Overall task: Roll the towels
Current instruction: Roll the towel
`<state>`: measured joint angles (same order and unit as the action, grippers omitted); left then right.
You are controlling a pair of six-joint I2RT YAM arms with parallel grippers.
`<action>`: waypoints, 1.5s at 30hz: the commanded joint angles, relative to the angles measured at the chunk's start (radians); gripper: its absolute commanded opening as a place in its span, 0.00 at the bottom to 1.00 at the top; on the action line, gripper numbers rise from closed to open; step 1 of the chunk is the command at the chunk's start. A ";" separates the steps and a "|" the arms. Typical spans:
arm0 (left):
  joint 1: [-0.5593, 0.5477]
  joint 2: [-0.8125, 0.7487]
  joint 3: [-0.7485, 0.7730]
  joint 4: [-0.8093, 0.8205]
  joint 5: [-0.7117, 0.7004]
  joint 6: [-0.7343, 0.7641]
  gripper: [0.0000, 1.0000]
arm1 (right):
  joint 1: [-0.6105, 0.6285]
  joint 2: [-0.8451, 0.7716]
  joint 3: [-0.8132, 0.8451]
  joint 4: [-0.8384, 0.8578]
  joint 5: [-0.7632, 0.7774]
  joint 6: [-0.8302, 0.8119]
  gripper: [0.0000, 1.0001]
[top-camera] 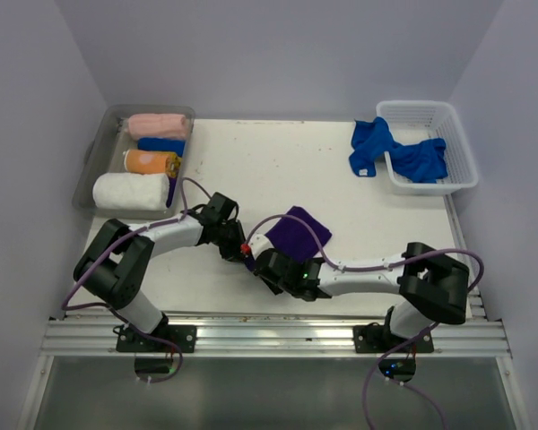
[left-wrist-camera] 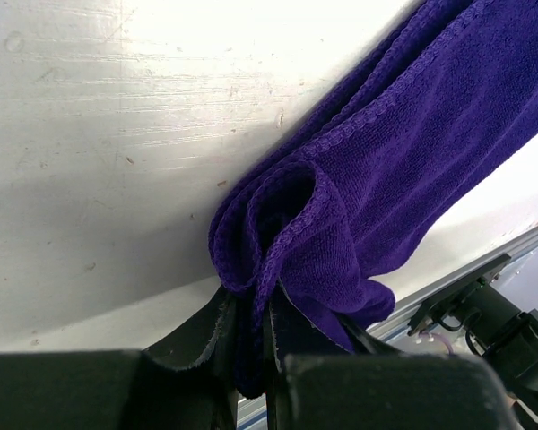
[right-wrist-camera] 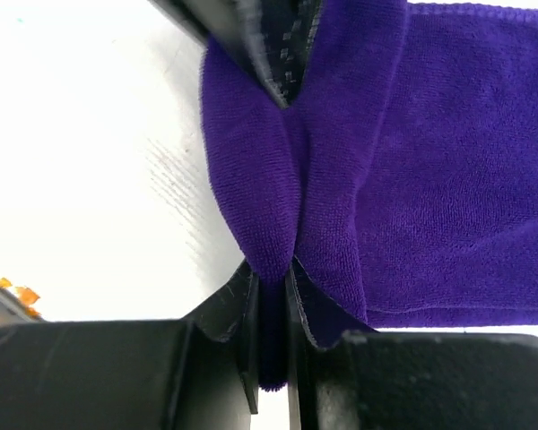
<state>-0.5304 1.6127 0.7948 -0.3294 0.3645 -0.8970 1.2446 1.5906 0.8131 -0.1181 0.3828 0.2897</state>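
Note:
A dark purple towel [top-camera: 298, 233] lies folded on the white table, near the front middle. My left gripper [top-camera: 247, 254] is shut on a bunched corner of this purple towel [left-wrist-camera: 359, 197], the cloth pinched between its fingers [left-wrist-camera: 211, 336]. My right gripper [top-camera: 267, 265] is shut on the same purple towel [right-wrist-camera: 448, 161], right beside the left gripper; a fold of cloth sits between its pads [right-wrist-camera: 242, 309]. Royal blue towels [top-camera: 403, 152] hang over and lie in the white basket at the back right.
A clear bin [top-camera: 97, 152] at the back left holds rolled towels: pink [top-camera: 157, 124], blue [top-camera: 161, 144], orange [top-camera: 150, 162] and white [top-camera: 130, 192]. The white lattice basket [top-camera: 457, 134] stands at the back right. An aluminium rail [top-camera: 269, 336] runs along the table's front edge.

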 commanded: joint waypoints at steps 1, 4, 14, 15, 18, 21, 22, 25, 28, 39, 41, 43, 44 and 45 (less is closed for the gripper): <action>0.015 -0.004 0.027 -0.025 -0.021 0.033 0.00 | -0.065 -0.060 -0.022 0.014 -0.169 0.048 0.01; 0.023 -0.002 0.030 -0.034 -0.019 0.046 0.00 | -0.089 -0.064 -0.014 -0.008 -0.229 0.043 0.24; 0.024 -0.007 0.043 -0.042 -0.007 0.041 0.00 | -0.007 -0.057 0.078 -0.086 0.036 -0.014 0.59; 0.024 -0.008 0.041 -0.040 -0.007 0.038 0.00 | -0.001 -0.047 0.087 -0.084 0.051 -0.021 0.59; 0.026 -0.007 0.040 -0.039 -0.009 0.036 0.00 | 0.019 0.012 0.135 -0.097 0.100 -0.033 0.59; 0.026 -0.007 0.037 -0.037 -0.006 0.035 0.00 | 0.035 0.066 0.181 -0.092 0.122 -0.038 0.59; 0.024 -0.007 0.037 -0.037 -0.006 0.033 0.00 | 0.036 0.077 0.185 -0.089 0.125 -0.037 0.59; 0.024 -0.007 0.037 -0.036 -0.002 0.032 0.00 | 0.038 0.132 0.208 -0.091 0.136 -0.037 0.58; 0.024 -0.007 0.038 -0.036 0.001 0.032 0.00 | 0.036 0.164 0.222 -0.083 0.131 -0.021 0.44; 0.038 -0.077 0.044 -0.023 0.016 0.040 0.27 | -0.092 0.005 0.083 0.081 -0.177 0.054 0.00; 0.056 -0.112 0.052 -0.031 0.013 0.046 0.35 | -0.141 -0.018 0.060 0.103 -0.278 0.083 0.00; 0.085 -0.135 0.067 -0.046 0.013 0.059 0.45 | -0.165 -0.024 0.051 0.112 -0.333 0.100 0.00; 0.096 -0.155 0.073 -0.059 0.011 0.066 0.50 | -0.181 -0.026 0.046 0.113 -0.376 0.115 0.00; 0.107 -0.165 0.086 -0.066 0.010 0.070 0.54 | -0.188 -0.026 0.037 0.115 -0.380 0.126 0.00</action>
<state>-0.4618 1.5131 0.8219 -0.3756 0.3702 -0.8528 1.0817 1.5970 0.8722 -0.0727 0.1455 0.3534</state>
